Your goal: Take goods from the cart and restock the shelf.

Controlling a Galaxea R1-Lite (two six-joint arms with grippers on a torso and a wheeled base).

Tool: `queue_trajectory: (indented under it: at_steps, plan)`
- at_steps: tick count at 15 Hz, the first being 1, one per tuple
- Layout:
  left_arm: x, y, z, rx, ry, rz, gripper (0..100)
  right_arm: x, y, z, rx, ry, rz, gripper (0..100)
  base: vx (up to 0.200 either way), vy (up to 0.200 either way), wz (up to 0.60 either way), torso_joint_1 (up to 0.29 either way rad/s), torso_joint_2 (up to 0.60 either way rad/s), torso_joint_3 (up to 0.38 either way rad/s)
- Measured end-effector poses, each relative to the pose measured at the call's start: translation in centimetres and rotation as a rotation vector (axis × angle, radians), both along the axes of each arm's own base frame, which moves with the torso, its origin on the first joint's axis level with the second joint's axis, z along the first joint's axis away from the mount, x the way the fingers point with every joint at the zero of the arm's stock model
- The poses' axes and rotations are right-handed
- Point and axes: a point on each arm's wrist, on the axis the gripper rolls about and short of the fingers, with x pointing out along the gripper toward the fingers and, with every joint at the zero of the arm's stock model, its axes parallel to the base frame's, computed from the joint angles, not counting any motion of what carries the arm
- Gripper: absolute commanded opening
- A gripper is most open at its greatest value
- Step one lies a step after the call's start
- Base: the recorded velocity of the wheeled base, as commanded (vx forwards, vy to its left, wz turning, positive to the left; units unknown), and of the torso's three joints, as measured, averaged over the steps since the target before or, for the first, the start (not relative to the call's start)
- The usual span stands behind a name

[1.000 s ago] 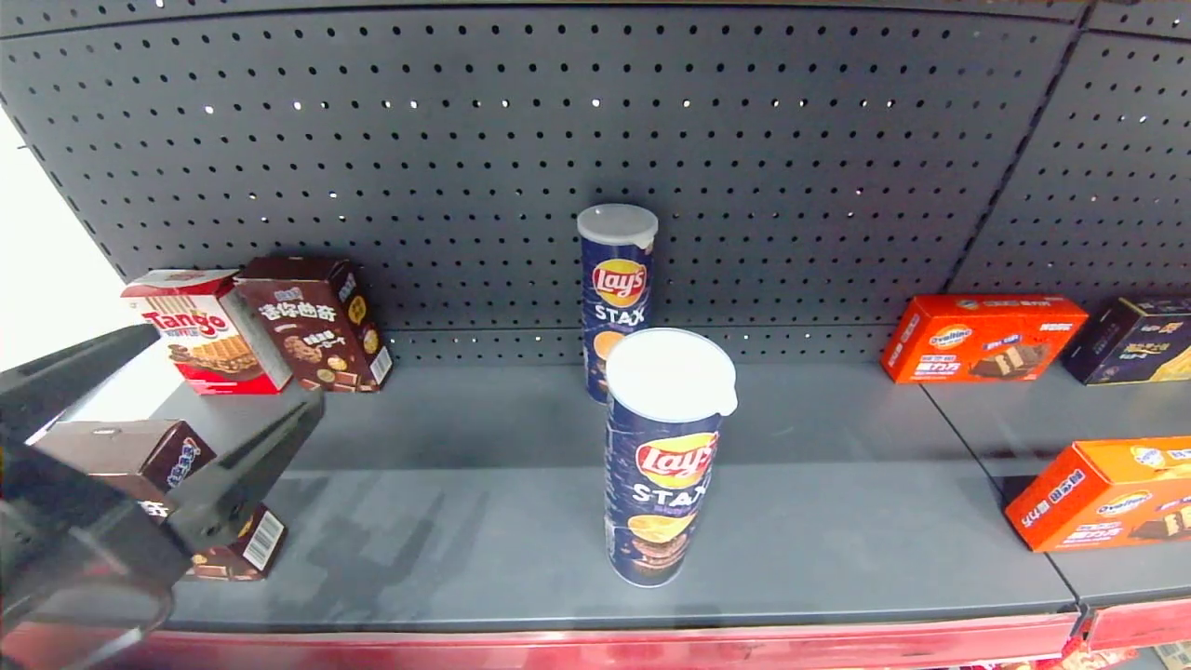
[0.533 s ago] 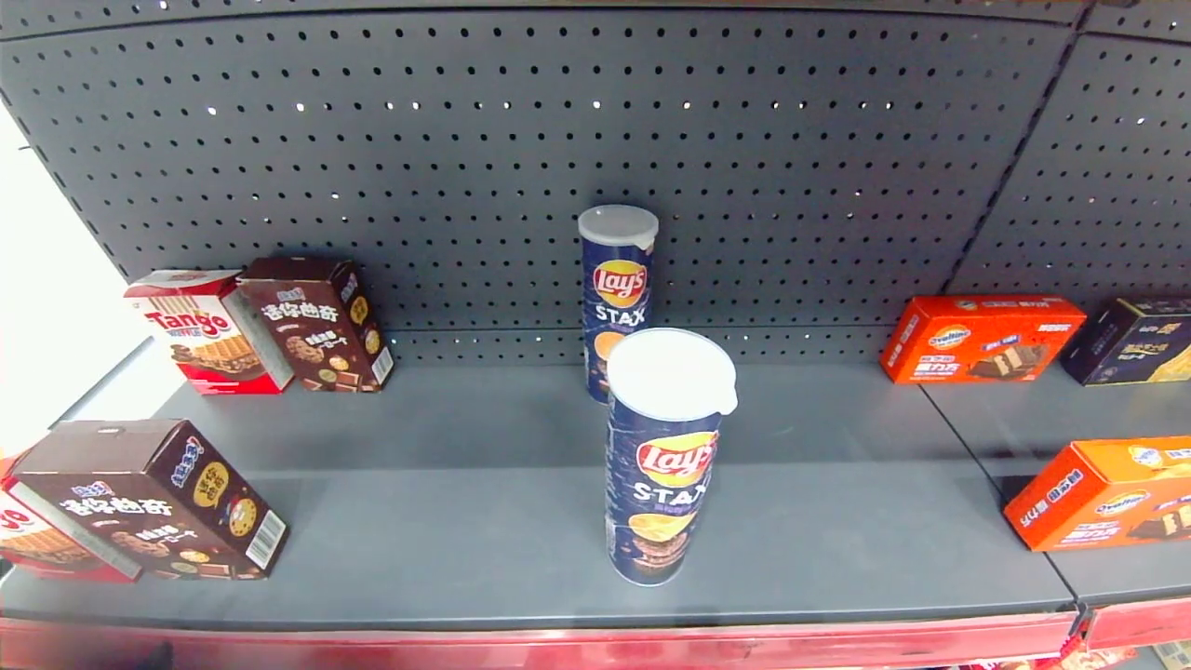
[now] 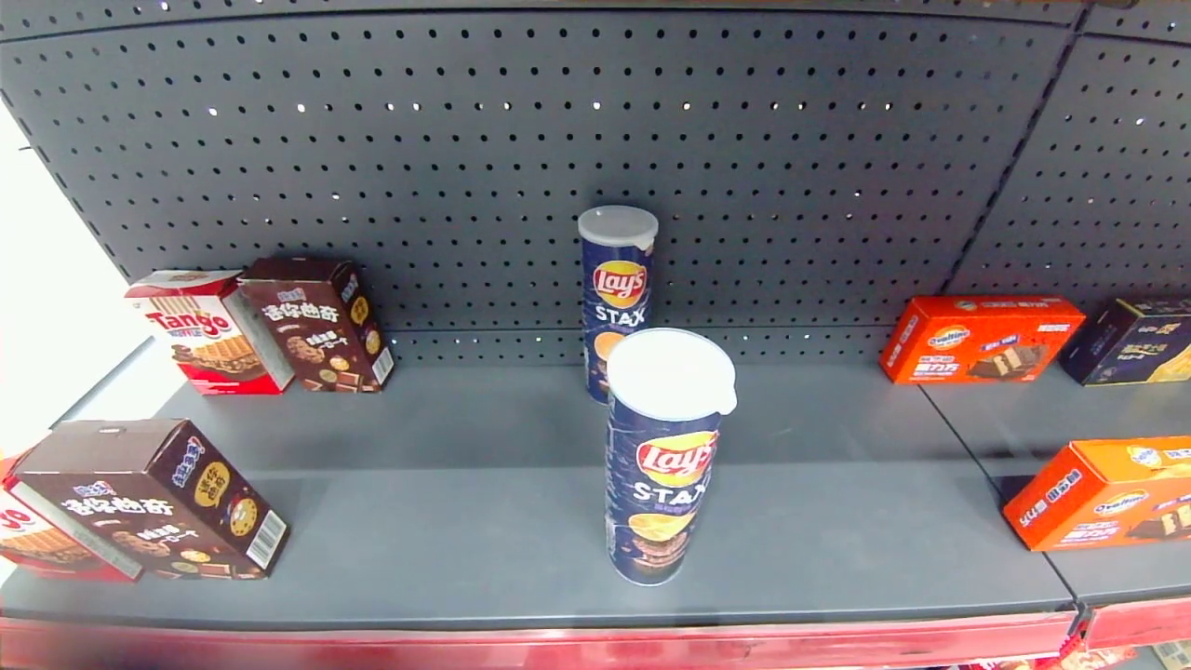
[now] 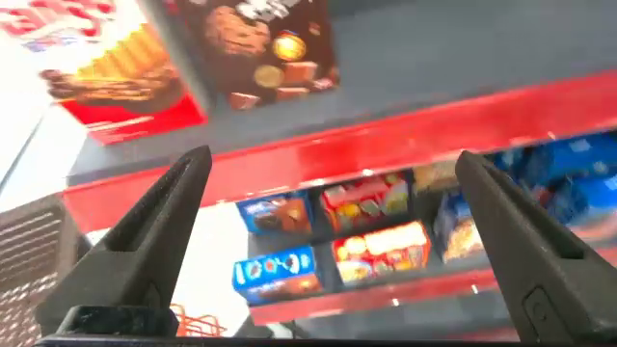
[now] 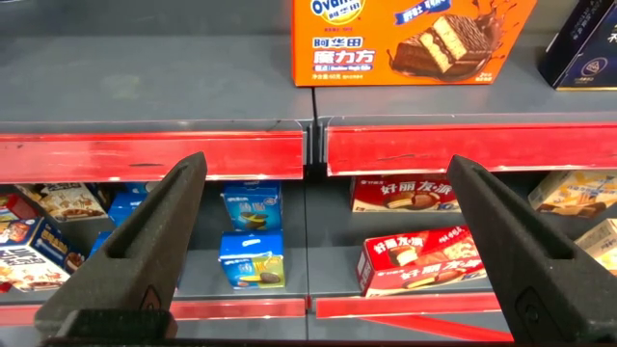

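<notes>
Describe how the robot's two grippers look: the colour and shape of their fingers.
The left gripper has two matt black fingers, broad at the base and tapering to blunt tips, with flat angular faces. The right gripper looks the same: two black wedge-shaped fingers, each with a small recess near its base.

Grey pegboard panel (image 3: 419, 140); bright white wall (image 3: 42, 270)

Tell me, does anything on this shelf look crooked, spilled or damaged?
Nothing is spilled or visibly damaged. The front chip can and back chip can stand upright. The front brown box at the left sits square to the shelf edge.
</notes>
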Motion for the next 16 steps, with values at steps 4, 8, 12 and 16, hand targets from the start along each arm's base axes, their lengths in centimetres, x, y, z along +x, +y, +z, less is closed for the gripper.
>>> queue_trajectory:
  at_steps: [4,8,12,16]
  plan:
    - [-0.7,0.0,-0.15,-0.034,-0.083,-0.005,100,0.0,0.0,0.0,0.0,0.0,0.0,100,0.0,0.0,0.0,0.0,0.0,0.0]
    - [-0.91,0.02,-0.21,-0.09,-0.105,-0.004,100,0.0,0.0,0.0,0.0,0.0,0.0,100,0.0,0.0,0.0,0.0,0.0,0.0]
    - [-0.92,0.27,-0.86,-0.13,-0.051,0.11,100,0.0,0.0,0.0,0.0,0.0,0.0,100,0.0,0.0,0.0,0.0,0.0,0.0]
    - [-0.93,-0.02,-0.85,-0.122,-0.041,-0.022,100,0.0,0.0,0.0,-0.001,0.001,0.001,100,0.0,0.0,0.0,0.0,0.0,0.0]
